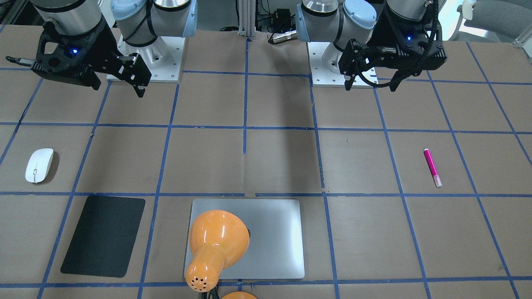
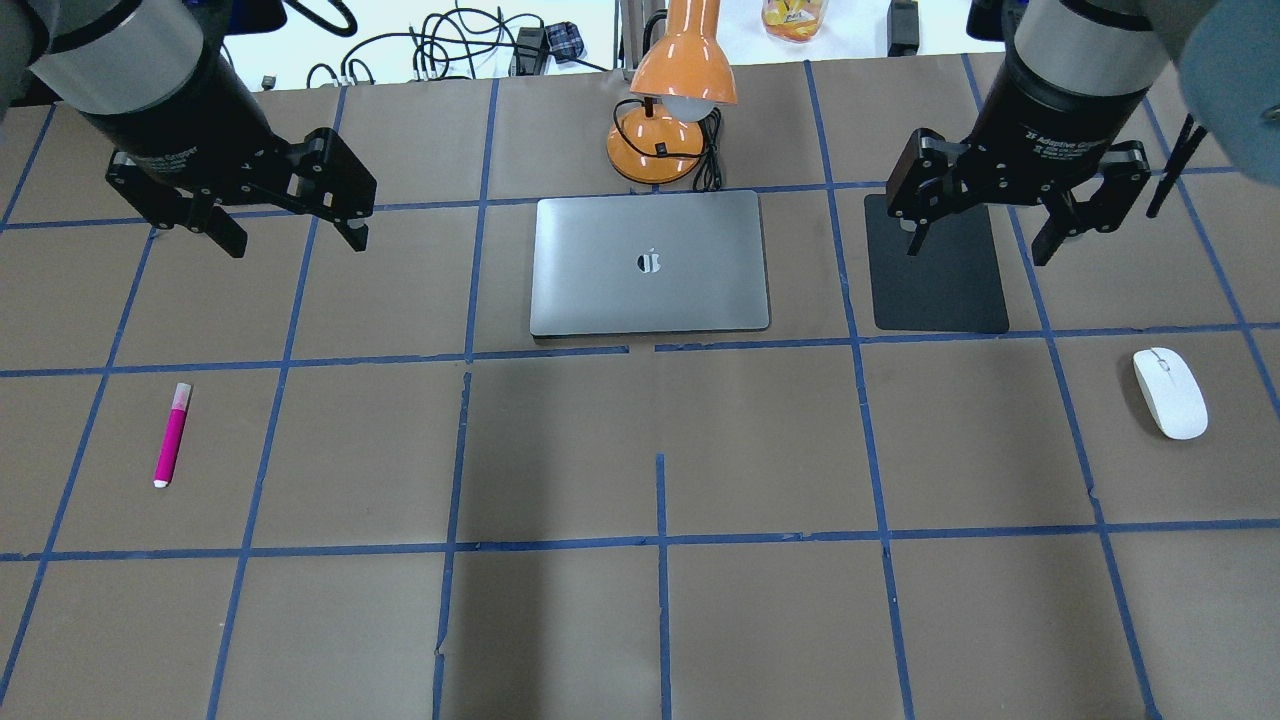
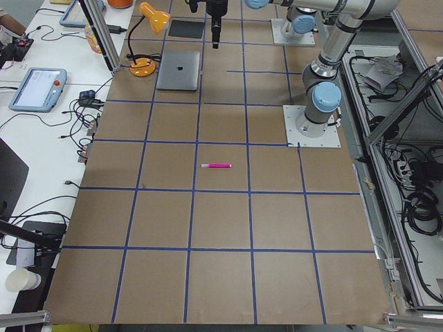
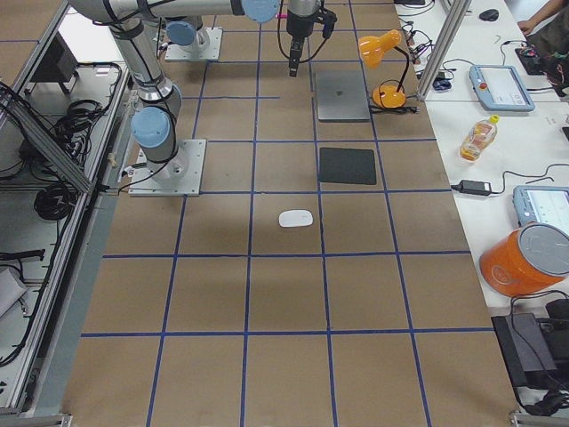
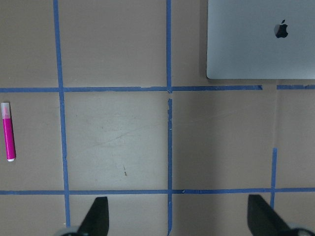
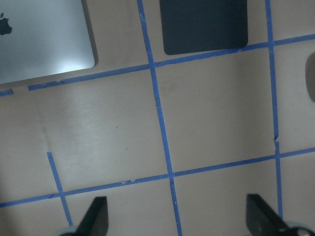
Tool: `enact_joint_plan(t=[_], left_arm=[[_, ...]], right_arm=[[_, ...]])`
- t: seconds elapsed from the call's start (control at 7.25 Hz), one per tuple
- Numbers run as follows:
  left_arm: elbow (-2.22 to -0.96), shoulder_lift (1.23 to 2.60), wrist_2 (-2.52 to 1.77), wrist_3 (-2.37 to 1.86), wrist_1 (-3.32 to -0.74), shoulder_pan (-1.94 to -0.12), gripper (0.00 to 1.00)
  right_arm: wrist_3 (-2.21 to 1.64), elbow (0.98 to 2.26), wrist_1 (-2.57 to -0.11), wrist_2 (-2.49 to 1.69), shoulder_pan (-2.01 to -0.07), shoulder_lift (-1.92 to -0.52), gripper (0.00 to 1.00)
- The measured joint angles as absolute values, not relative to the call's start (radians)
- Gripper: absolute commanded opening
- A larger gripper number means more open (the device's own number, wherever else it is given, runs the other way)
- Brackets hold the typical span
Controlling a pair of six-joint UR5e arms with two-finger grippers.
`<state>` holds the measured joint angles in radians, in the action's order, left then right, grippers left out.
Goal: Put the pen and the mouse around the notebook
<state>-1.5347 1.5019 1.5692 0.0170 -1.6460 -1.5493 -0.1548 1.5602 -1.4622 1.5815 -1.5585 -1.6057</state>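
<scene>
- At the far middle of the table (image 2: pixel 640 620), the notebook (image 2: pixel 650 262) lies flat and closed. An orange lamp (image 2: pixel 670 110) stands just beyond it, and a black pad (image 2: pixel 940 290) lies near its right side, not touching.
- The pen (image 2: pixel 171 435) lies well off to the left and nearer the robot. Its length runs near to far, with the paler end farthest.
- The mouse (image 2: pixel 1169 392) sits well off to the right, nearer than the pad, with nothing touching it.
- The left gripper (image 2: pixel 297 242) hangs high over the left side, nearer than the notebook, with its fingers spread wide, holding nothing. The right gripper (image 2: pixel 976 252) hangs over bare table, nearer than the pad, also spread and empty.
- Neither thing is placed yet, so the step in hand looks like the first reach.
- For the pen, the left arm should come down squarely over the barrel's middle, one finger to its left and one to its right. It should go low enough to catch so slim a stick.
- The mouse looks smooth and rounded, so a grip low across its narrow width should hold best; a high pinch may let it slip out.
- Each should be set close beside the notebook, not on its lid, and clear of the lamp.
</scene>
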Motion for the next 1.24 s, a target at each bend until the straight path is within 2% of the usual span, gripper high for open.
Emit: enact_joint_plan(t=[0.55,0.83,0.97,1.24], left_arm=[[-1.532,1.508,1.57,0.018,-1.645,-1.549,1.0],[-1.535,1.505,1.576,0.053,-1.629,-1.536,1.0],[-1.543,1.503,1.579,0.123,-1.617,-1.498,1.0],[-1.596,1.515,1.574,0.34,-1.591,-1.312,1.0]], right_arm=[[-0.15,1.559,-1.48,1.595,-1.526,-1.603,1.0],[-0.085,1.568,-1.486,1.595,-1.423,-1.599,1.0],[-0.004,1.58,-1.495,1.593,-1.353,-1.597,1.0],[0.183,1.643,-1.596,1.596,-1.232,-1.584,1.0]])
